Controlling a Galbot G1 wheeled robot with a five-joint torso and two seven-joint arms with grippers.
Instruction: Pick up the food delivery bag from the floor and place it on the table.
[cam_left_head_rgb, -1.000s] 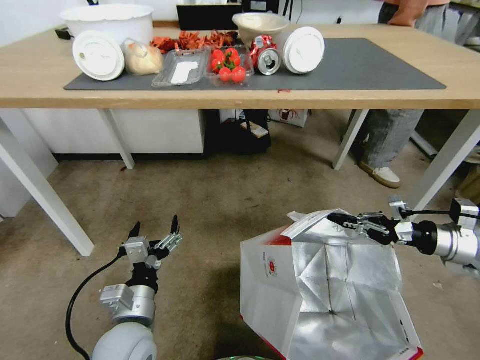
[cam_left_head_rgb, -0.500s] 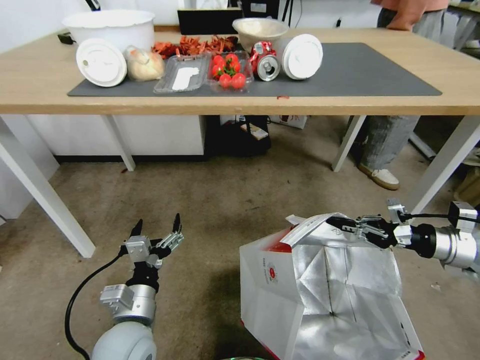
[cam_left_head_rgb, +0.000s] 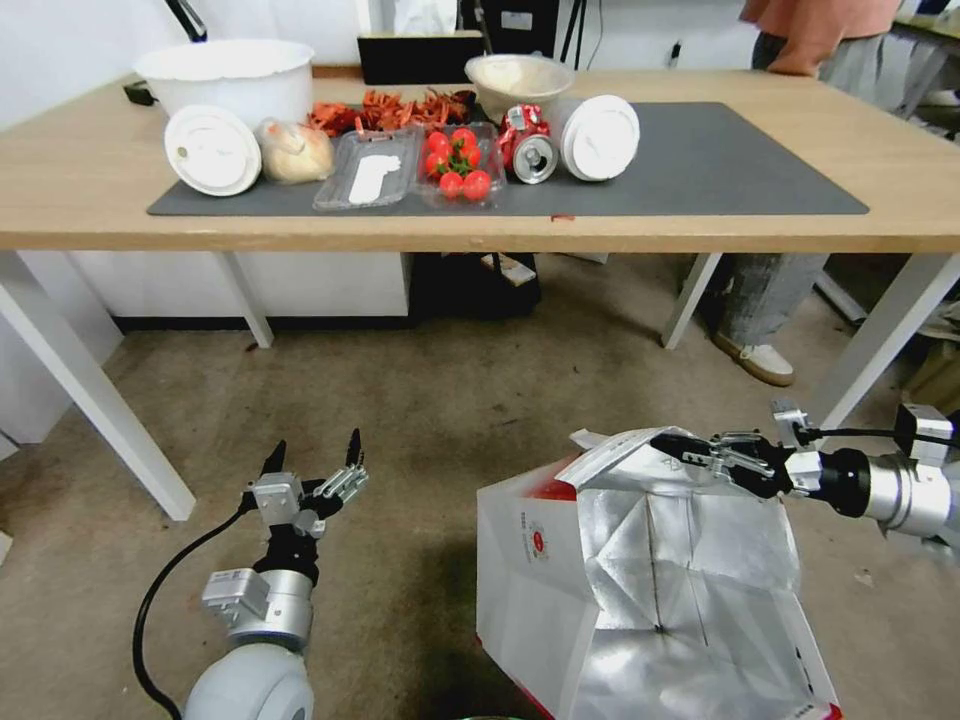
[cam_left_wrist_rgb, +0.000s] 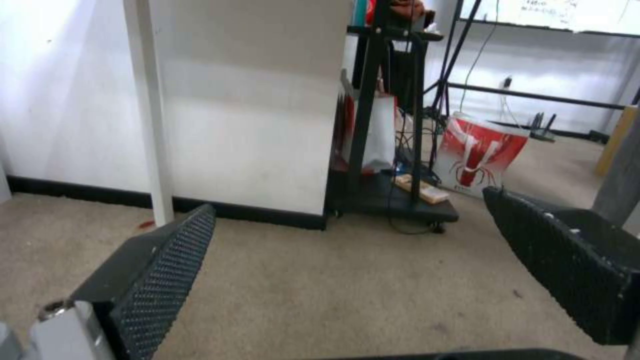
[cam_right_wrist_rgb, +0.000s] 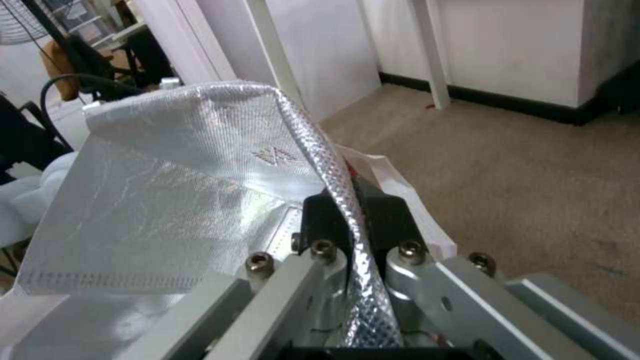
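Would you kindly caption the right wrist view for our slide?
Right gripper shut on the foil-lined rim of the food delivery bag, above the carpeted floor.

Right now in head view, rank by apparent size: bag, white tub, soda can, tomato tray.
1. bag, though nearness to the camera inflates it
2. white tub
3. tomato tray
4. soda can
The right gripper pinches the bag's rim.

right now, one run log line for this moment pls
right gripper: shut on rim of food delivery bag | left gripper: open, idle, low over floor | table: bag not on it yet
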